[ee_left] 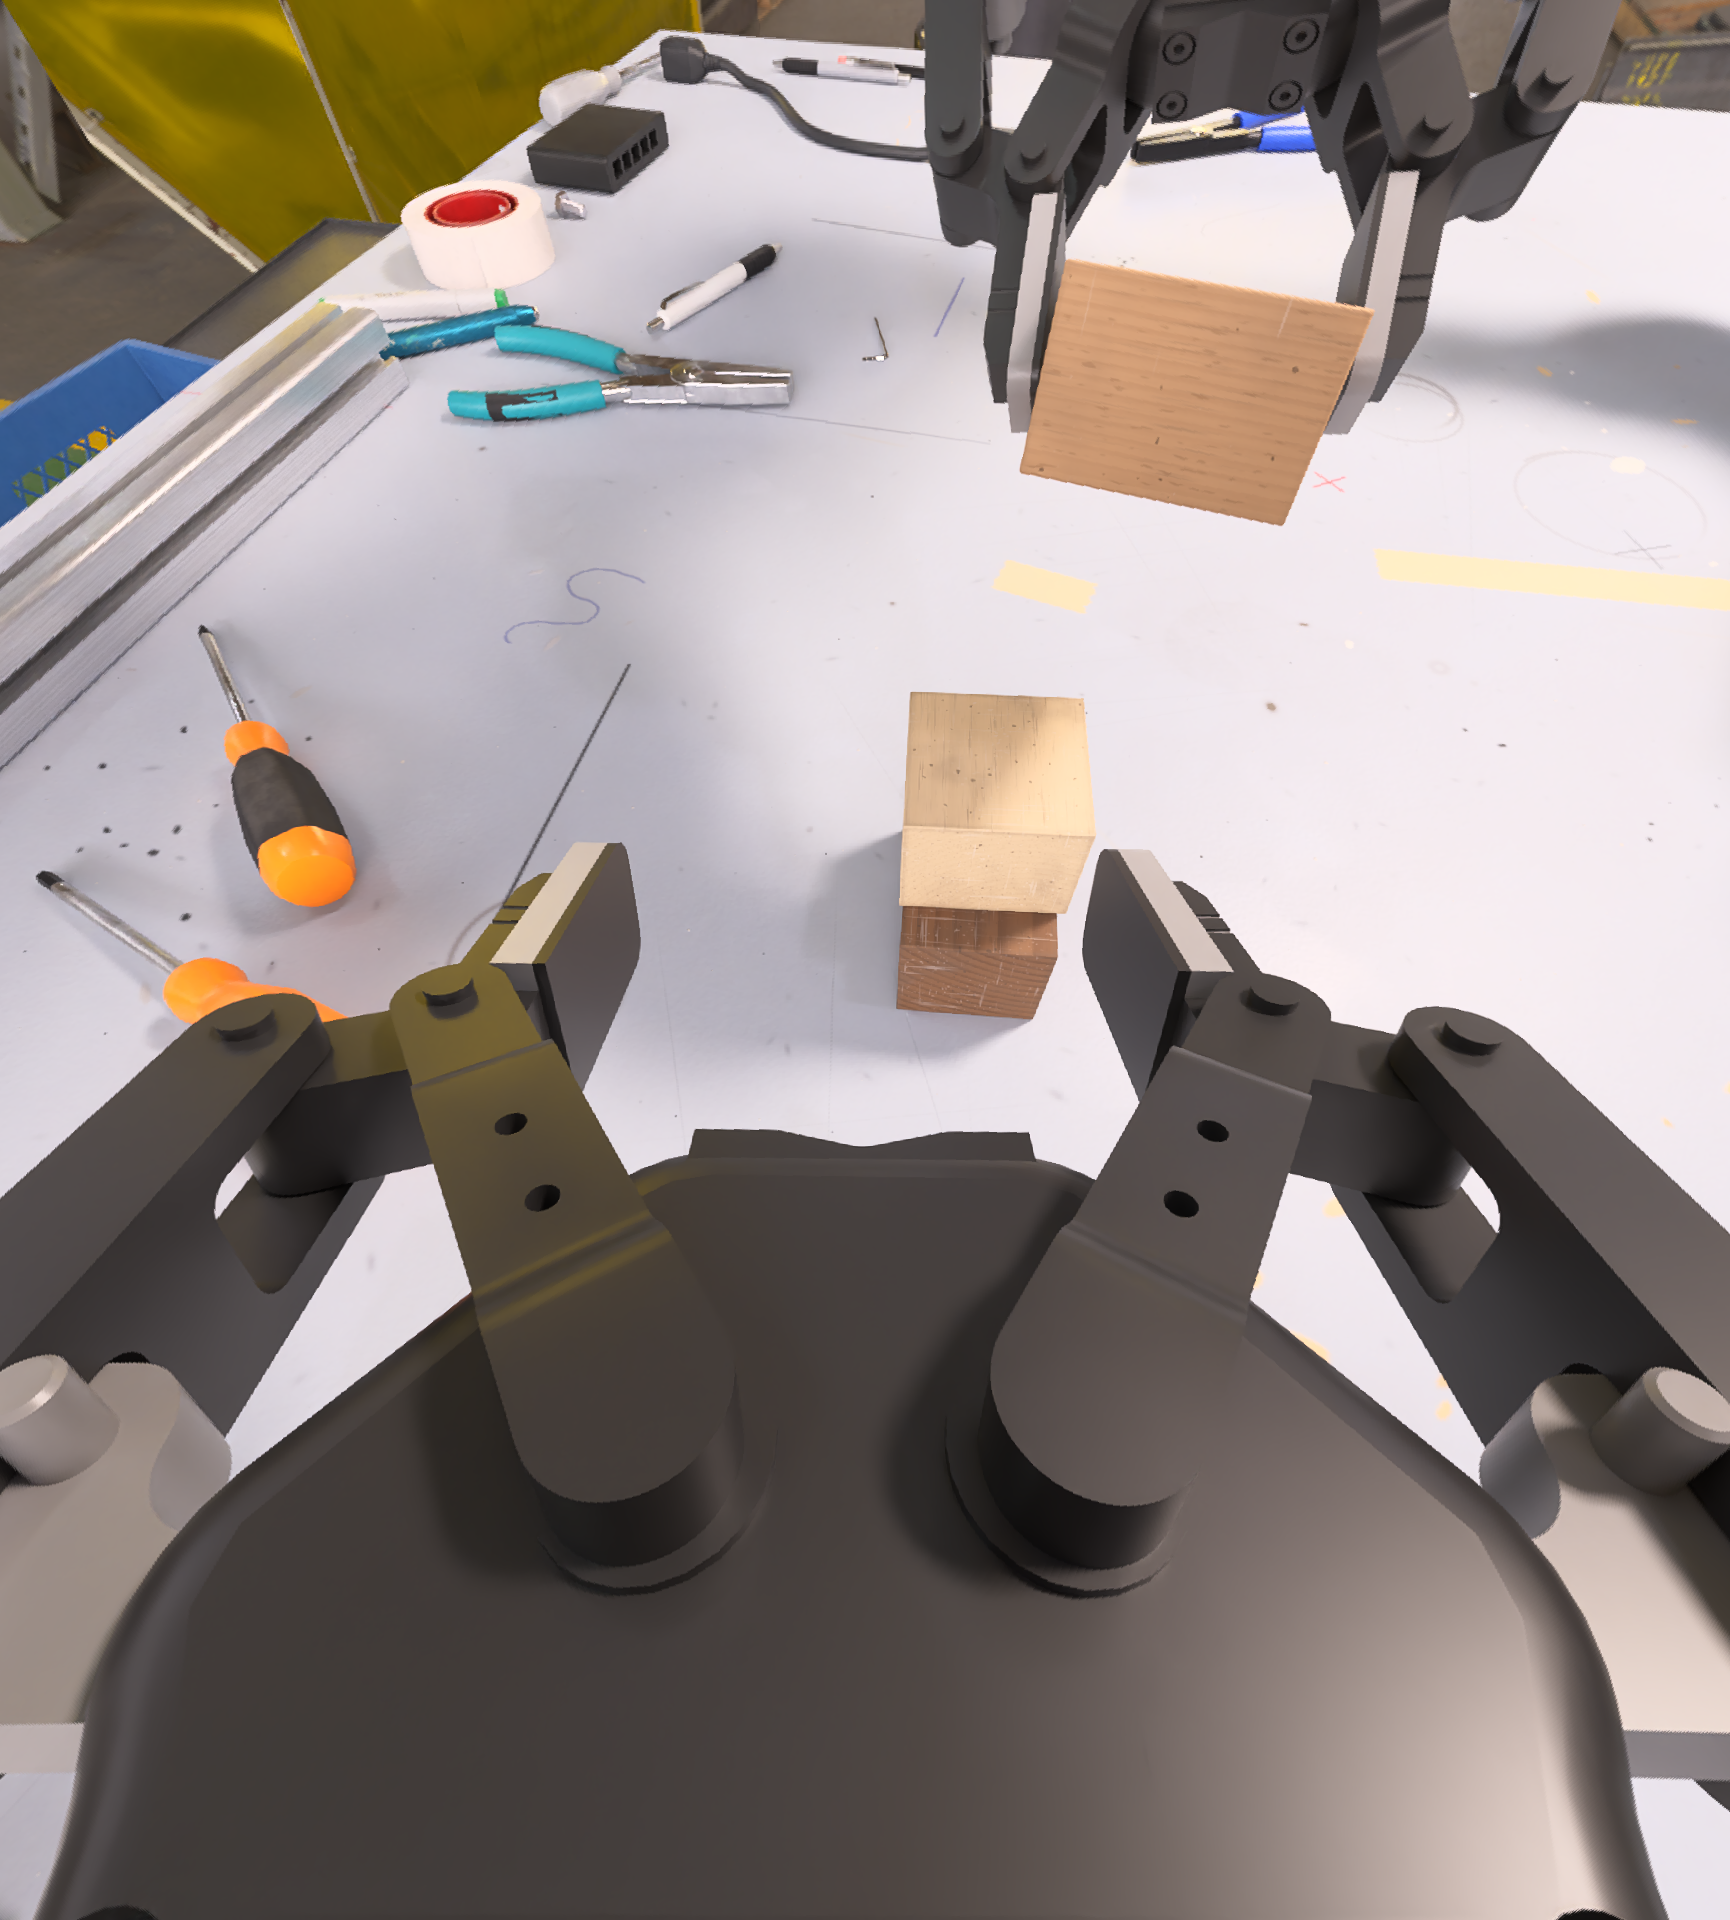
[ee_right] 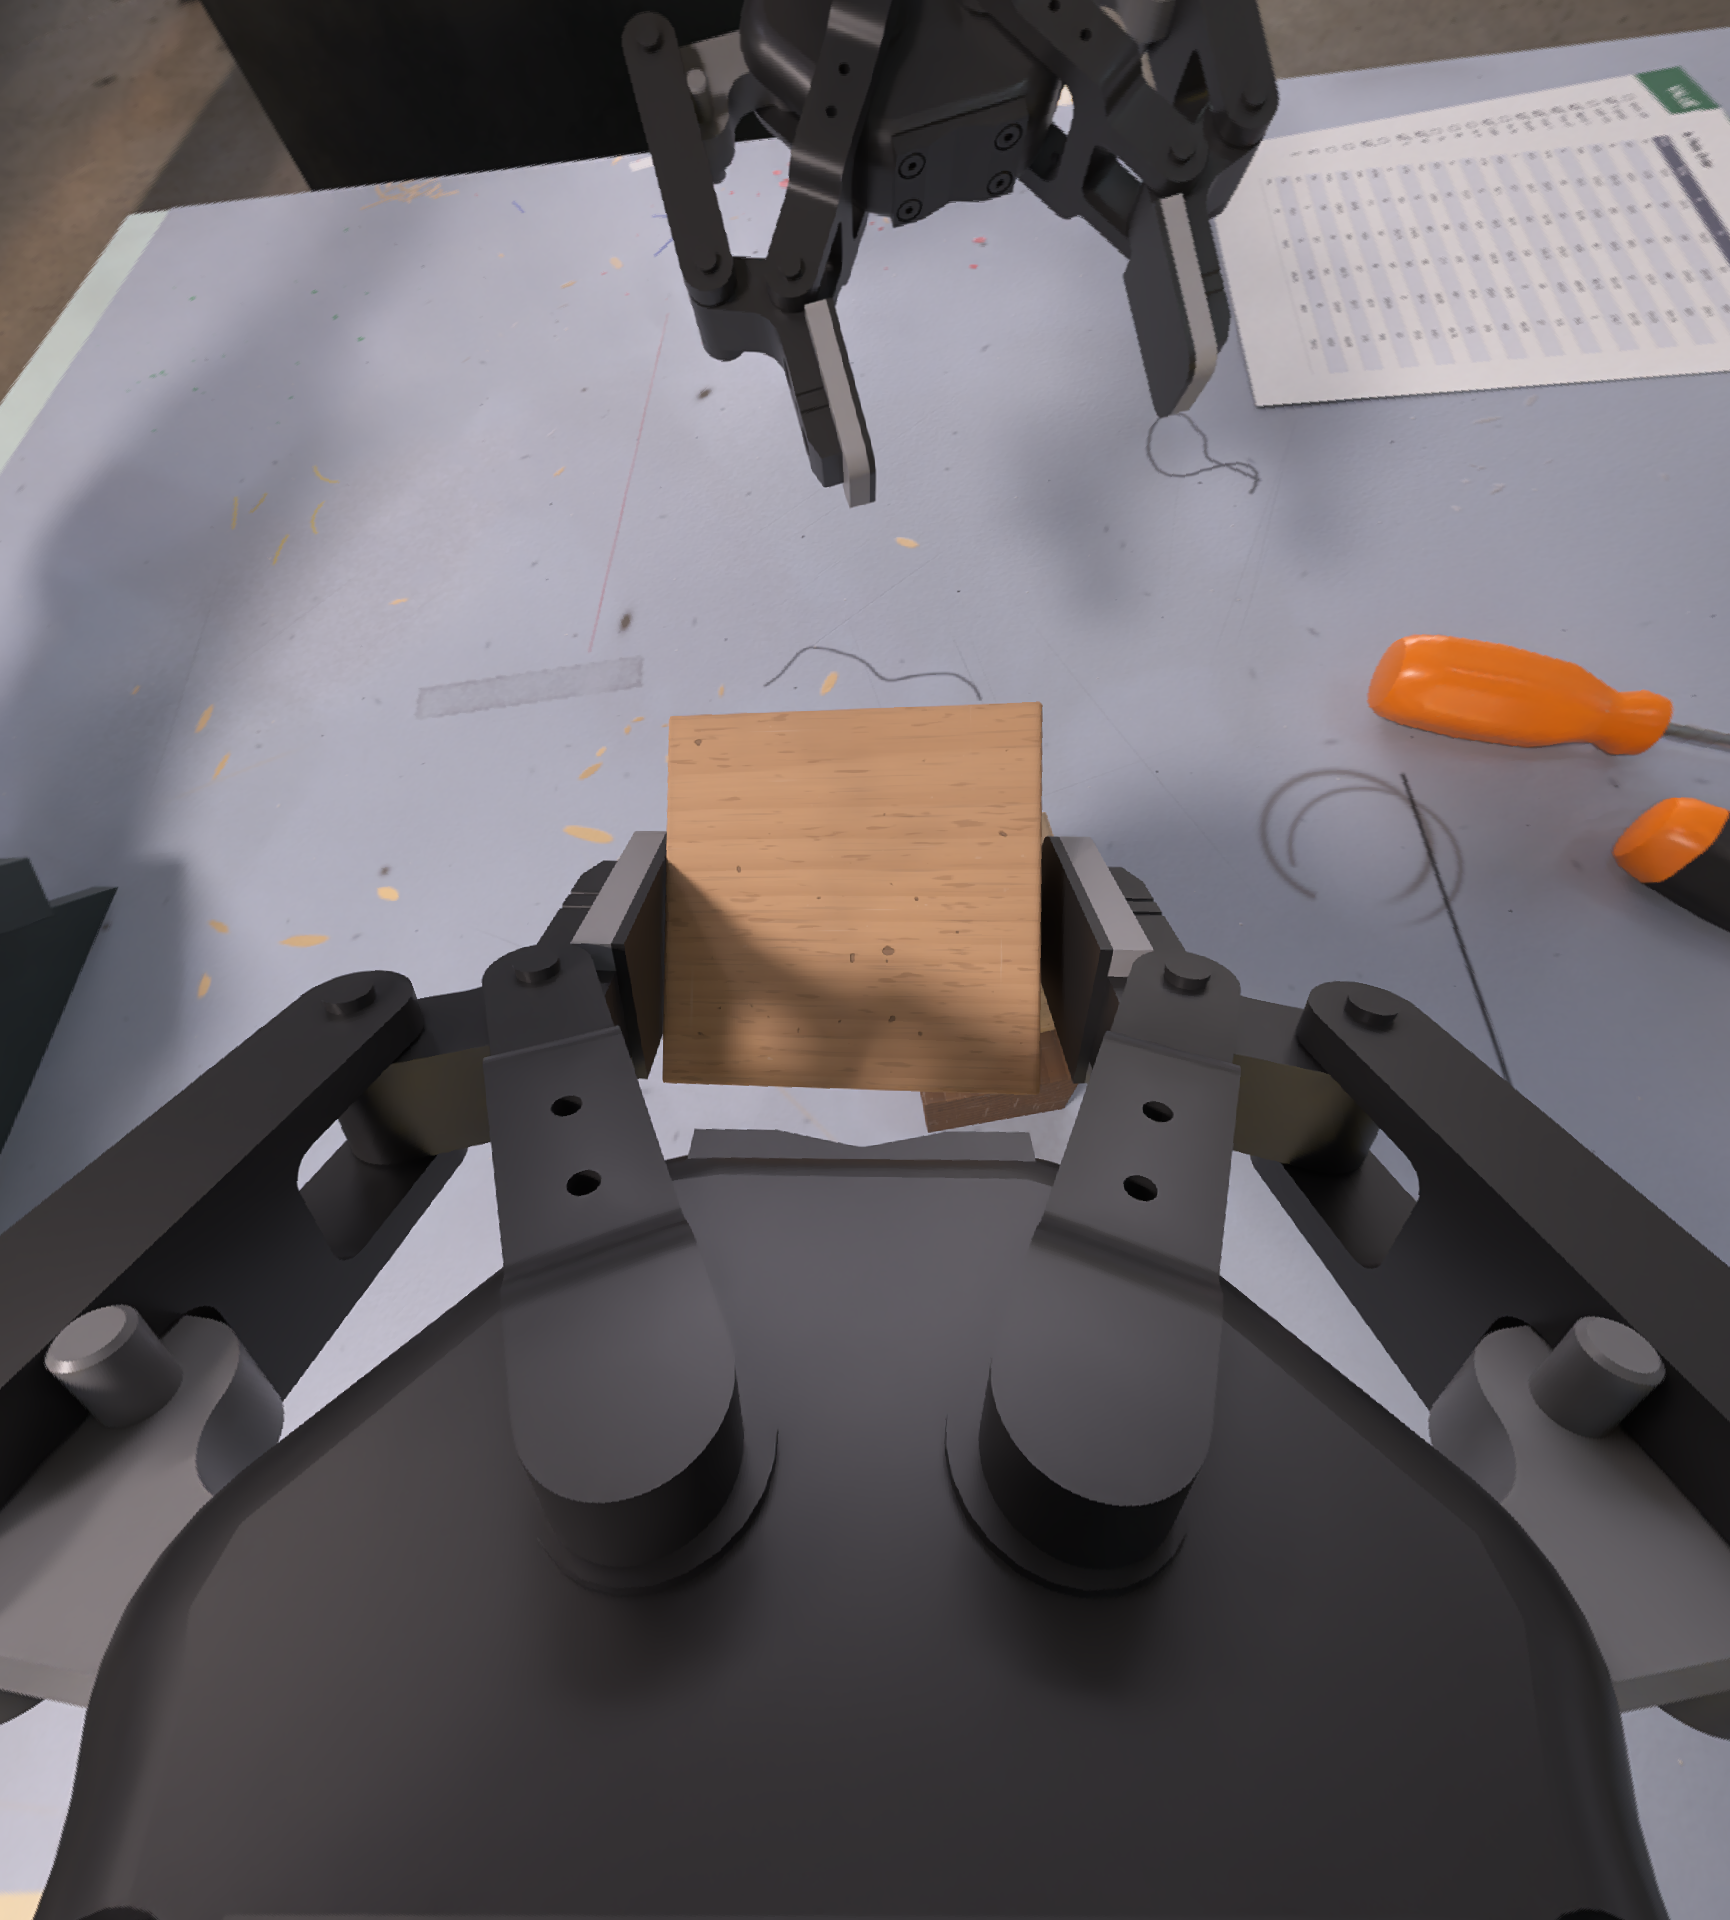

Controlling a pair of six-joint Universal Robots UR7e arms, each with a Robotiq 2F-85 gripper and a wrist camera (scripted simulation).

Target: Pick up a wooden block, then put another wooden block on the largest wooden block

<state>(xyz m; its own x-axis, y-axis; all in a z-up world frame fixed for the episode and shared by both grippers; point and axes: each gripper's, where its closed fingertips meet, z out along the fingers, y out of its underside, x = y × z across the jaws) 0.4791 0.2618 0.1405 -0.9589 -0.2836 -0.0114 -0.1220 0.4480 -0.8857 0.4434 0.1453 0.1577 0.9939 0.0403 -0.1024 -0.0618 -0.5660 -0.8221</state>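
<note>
right gripper (ee_right: 856, 935) clamps tan block (ee_right: 853, 894) in air | left gripper (ee_left: 861, 925) open, empty | pale block (ee_left: 996, 800) sits on dark block (ee_left: 975, 971)

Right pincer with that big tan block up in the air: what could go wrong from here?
1. The right pincer holds the tan block above the table; slip would drop it.
2. The pale block overhangs the smaller dark block; the open left pincer beside it could topple it.
</note>
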